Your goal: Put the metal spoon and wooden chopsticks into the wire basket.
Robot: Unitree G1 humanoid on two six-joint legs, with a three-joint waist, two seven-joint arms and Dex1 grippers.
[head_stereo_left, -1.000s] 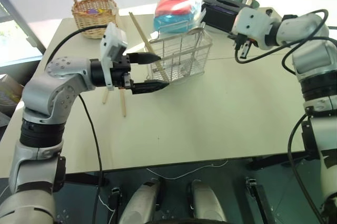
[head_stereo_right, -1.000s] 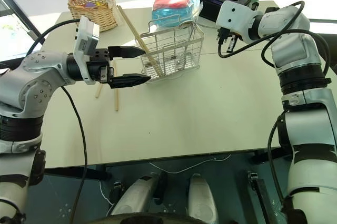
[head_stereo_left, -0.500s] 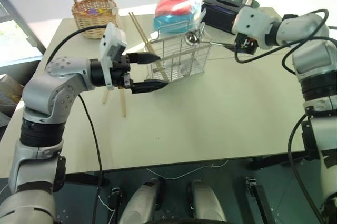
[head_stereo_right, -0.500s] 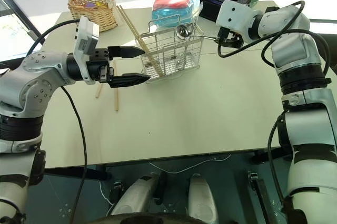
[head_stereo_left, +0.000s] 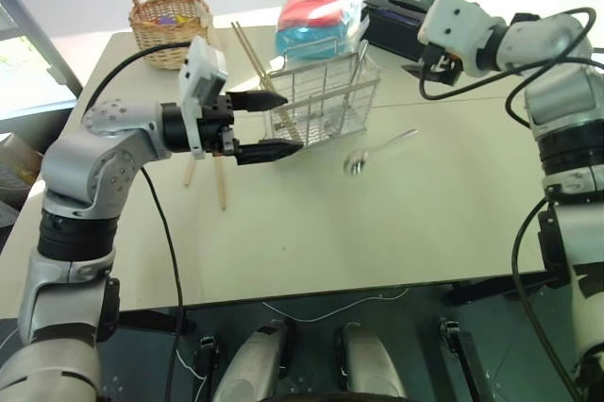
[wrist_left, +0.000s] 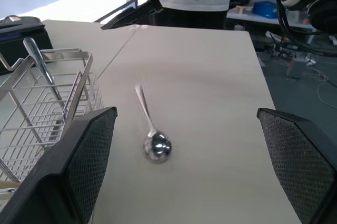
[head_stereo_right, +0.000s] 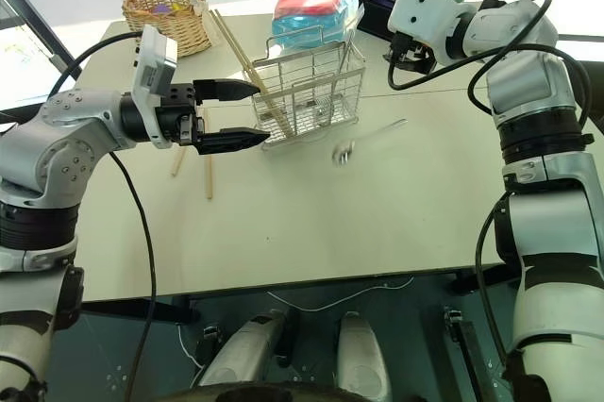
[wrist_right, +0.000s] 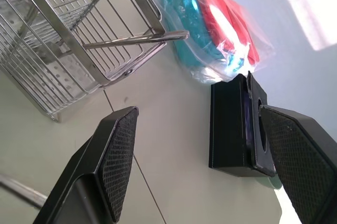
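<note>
The wire basket (head_stereo_left: 326, 100) stands at the back middle of the table. Two wooden chopsticks (head_stereo_left: 249, 55) lean in it, their tops sticking out over its left rim. Two more pale sticks (head_stereo_left: 222, 185) lie on the table under my left gripper. The metal spoon (head_stereo_left: 357, 164) lies on the table just right of and in front of the basket, outside it, also seen as the spoon (wrist_left: 153, 145) between my left fingers. My left gripper (head_stereo_left: 281, 125) is open and level at the basket's left front corner. My right gripper (head_stereo_left: 436, 68) hangs open and empty, right of the basket.
A thin metal handle (wrist_right: 138, 39) sticks out over the basket's right rim. A wicker basket (head_stereo_left: 170, 26) stands at the back left. A bagged red and blue bundle (head_stereo_left: 319, 15) and a black box (head_stereo_left: 396, 17) sit behind the wire basket.
My right gripper has opened. The spoon it held at the basket's right rim half a second ago has dropped onto the table outside the basket. The left arm has kept still.
</note>
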